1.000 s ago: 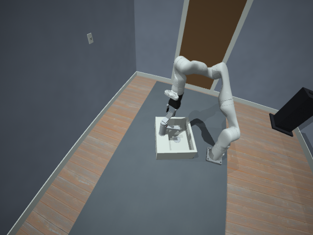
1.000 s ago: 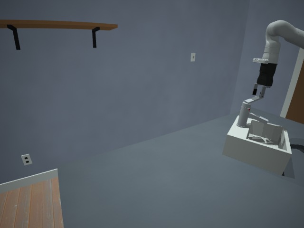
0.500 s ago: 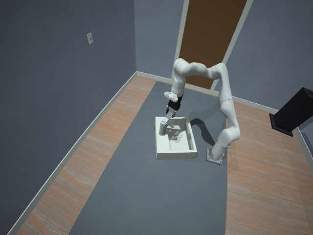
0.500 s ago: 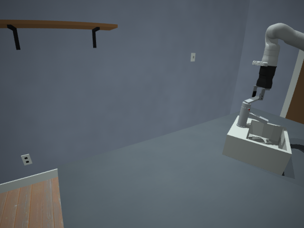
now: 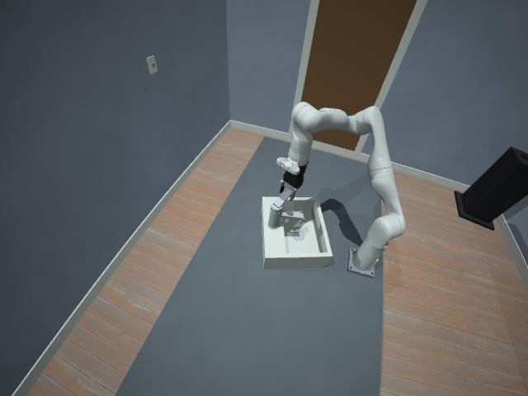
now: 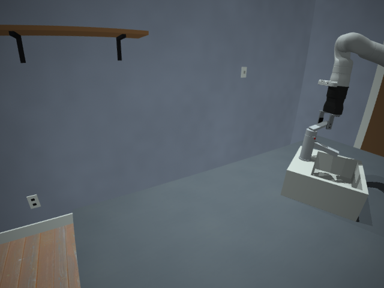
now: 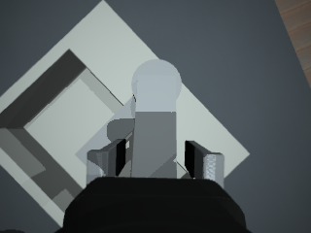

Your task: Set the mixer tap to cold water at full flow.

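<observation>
A grey mixer tap [image 5: 274, 216] stands midway along the left rim of a white sink basin [image 5: 296, 233]. It also shows in the exterior view [image 6: 306, 145], with a red dot [image 6: 314, 138] on its body. Its lever [image 6: 318, 126] is raised and points away from the tap body. My gripper [image 6: 325, 121] is open, with its fingers on either side of the lever's outer end. In the wrist view the lever [image 7: 155, 141] runs between the two fingers, with gaps on both sides. The spout [image 6: 325, 149] reaches over the basin. The blue dot is hidden.
The arm's base plate [image 5: 361, 263] sits on the floor just right of the basin. A black cabinet [image 5: 494, 187] stands at the far right. A brown door [image 5: 354, 63] is behind the arm. A shelf [image 6: 72, 32] hangs on the wall.
</observation>
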